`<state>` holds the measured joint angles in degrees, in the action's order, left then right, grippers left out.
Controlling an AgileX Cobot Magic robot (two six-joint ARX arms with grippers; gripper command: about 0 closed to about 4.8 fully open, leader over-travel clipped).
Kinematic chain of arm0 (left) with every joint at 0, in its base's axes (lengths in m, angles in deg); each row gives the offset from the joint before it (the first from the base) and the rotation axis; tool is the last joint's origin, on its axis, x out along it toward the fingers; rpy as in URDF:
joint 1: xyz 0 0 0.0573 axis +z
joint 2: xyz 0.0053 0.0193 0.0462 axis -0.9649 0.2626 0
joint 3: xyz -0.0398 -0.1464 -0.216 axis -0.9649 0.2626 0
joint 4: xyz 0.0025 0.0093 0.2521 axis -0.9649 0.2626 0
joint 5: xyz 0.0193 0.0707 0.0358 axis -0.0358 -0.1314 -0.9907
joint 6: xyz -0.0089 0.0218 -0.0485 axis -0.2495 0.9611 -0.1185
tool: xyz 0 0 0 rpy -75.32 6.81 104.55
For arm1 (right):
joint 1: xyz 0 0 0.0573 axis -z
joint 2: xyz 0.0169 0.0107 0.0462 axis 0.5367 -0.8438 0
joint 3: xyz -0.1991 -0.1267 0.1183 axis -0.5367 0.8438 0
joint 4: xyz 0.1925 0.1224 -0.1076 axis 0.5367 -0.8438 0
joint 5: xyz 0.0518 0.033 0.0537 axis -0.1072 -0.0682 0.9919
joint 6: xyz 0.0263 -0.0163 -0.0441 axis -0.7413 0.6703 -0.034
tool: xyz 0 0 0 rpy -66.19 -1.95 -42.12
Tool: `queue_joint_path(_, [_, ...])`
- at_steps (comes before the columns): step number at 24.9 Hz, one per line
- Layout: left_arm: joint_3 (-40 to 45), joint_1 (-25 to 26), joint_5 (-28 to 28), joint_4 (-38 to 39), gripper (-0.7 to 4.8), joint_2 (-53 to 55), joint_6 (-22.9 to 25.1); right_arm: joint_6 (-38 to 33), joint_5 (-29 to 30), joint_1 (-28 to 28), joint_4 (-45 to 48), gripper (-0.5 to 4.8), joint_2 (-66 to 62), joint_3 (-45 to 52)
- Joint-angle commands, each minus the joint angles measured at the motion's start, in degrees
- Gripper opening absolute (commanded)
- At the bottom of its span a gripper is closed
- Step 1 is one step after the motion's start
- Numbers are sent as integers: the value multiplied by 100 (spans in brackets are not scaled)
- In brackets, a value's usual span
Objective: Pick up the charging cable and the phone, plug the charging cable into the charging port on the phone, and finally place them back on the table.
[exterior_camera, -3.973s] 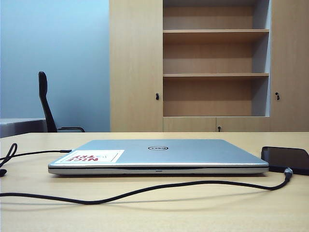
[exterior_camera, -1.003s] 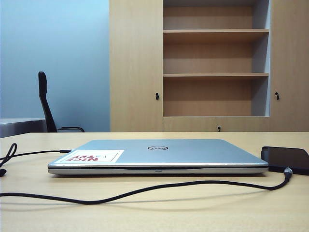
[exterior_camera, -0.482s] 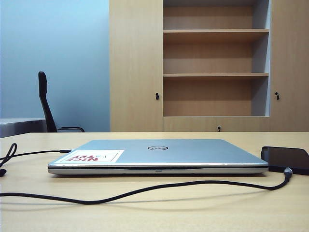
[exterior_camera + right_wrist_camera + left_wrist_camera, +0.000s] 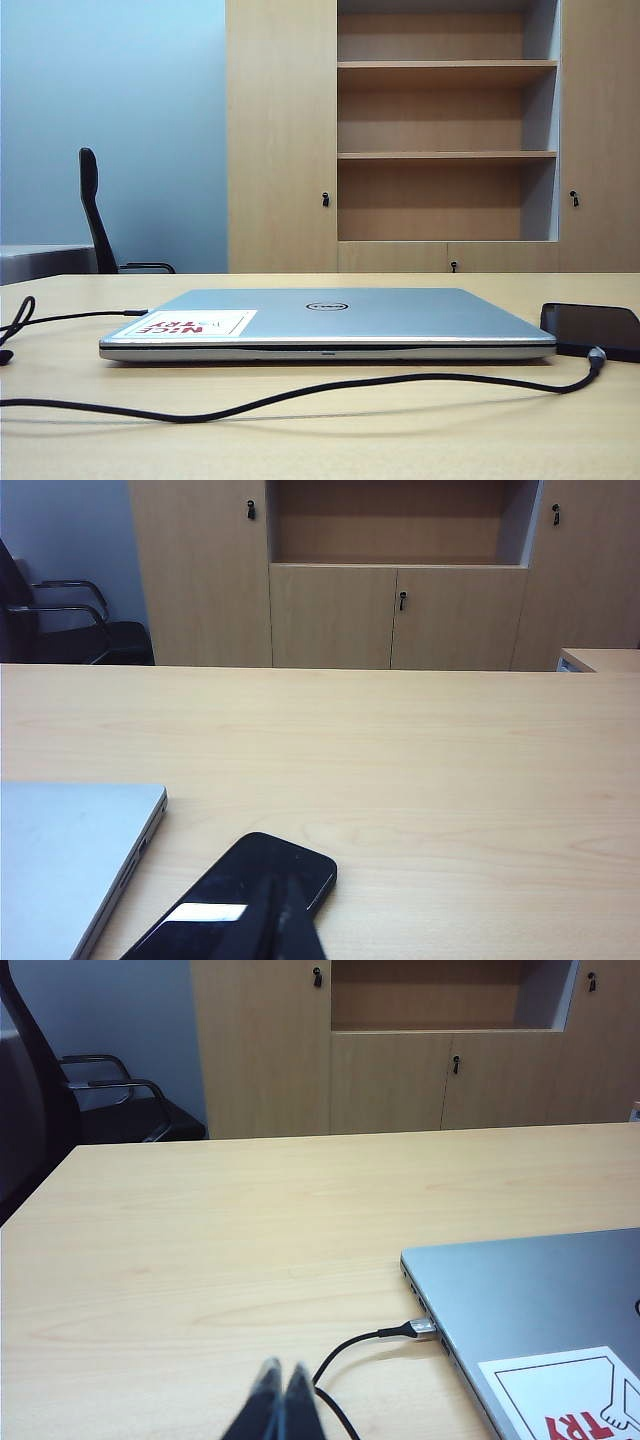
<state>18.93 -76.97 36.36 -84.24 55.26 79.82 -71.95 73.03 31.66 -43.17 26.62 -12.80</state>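
The phone [image 4: 590, 328] lies flat on the table [image 4: 400, 440] at the right, beside the laptop. The black charging cable [image 4: 300, 392] snakes along the table's front, and its silver plug tip [image 4: 597, 356] rests just in front of the phone. Its other end [image 4: 425, 1328] meets the laptop's side. Neither gripper shows in the exterior view. My left gripper [image 4: 284, 1368] is shut and empty, hovering by a loop of the charging cable [image 4: 345, 1355]. My right gripper [image 4: 283, 885] is shut and empty above the phone [image 4: 215, 910]. The charging port cannot be made out.
A closed silver Dell laptop [image 4: 325, 320] with a red-lettered sticker fills the table's middle. A tan shelf cabinet [image 4: 445, 130] stands behind the table, with a black chair [image 4: 95, 210] and a grey desk [image 4: 40, 260] at the far left.
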Motion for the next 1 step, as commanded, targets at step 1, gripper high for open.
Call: queue_joint_path(1, [2,-13,7,-74,-6,0,44,-17,9,2,133,13,15,35])
